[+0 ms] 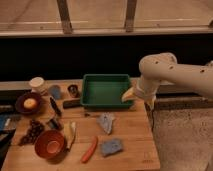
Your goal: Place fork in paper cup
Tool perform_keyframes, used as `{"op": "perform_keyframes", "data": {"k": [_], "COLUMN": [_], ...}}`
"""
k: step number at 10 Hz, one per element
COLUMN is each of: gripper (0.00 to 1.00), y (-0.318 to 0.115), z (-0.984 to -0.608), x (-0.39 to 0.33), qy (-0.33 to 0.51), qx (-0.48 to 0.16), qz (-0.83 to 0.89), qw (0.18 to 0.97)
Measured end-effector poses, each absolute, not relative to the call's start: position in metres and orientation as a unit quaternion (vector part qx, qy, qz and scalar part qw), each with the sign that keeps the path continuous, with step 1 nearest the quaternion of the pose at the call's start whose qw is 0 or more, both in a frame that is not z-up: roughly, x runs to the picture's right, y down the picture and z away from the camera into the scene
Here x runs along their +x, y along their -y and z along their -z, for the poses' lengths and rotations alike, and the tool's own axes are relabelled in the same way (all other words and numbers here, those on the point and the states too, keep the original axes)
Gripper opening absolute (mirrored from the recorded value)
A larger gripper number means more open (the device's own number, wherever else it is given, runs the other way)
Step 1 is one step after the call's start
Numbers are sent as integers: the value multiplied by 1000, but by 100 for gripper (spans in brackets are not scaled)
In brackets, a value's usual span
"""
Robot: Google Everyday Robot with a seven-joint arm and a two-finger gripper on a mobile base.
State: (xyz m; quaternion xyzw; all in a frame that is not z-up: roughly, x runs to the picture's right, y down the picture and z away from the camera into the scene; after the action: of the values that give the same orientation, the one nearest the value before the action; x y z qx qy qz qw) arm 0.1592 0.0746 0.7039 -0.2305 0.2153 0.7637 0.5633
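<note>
Front of the light wooden table (136, 142): a slim orange carrot (90, 149) lies beside a blue rectangular sponge (111, 147), with the small crumpled grey cloth (106, 121) just behind them. Just beside the cloth's far-left corner sits what looks like the fork (90, 115), a thin dark grey metal sliver, long axis running roughly across the table. Further back, the pale gripper (128, 94) hangs at the near right corner of the green rectangular plastic tray (106, 91); it is open. So the fork lies nearer and leftward of the gripper, while the short cream-white paper cup (37, 85) waits well apart at the far-left edge.
</note>
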Motion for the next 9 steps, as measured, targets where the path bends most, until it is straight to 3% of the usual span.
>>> {"op": "perform_keyframes", "data": {"k": [6, 9], "gripper": [80, 80], "y": [-71, -56], "z": [-709, -724], "x": [158, 125], "qy": [-215, -185], "qx": [-226, -238], "qz": [-759, -714], "qw": [571, 632]}}
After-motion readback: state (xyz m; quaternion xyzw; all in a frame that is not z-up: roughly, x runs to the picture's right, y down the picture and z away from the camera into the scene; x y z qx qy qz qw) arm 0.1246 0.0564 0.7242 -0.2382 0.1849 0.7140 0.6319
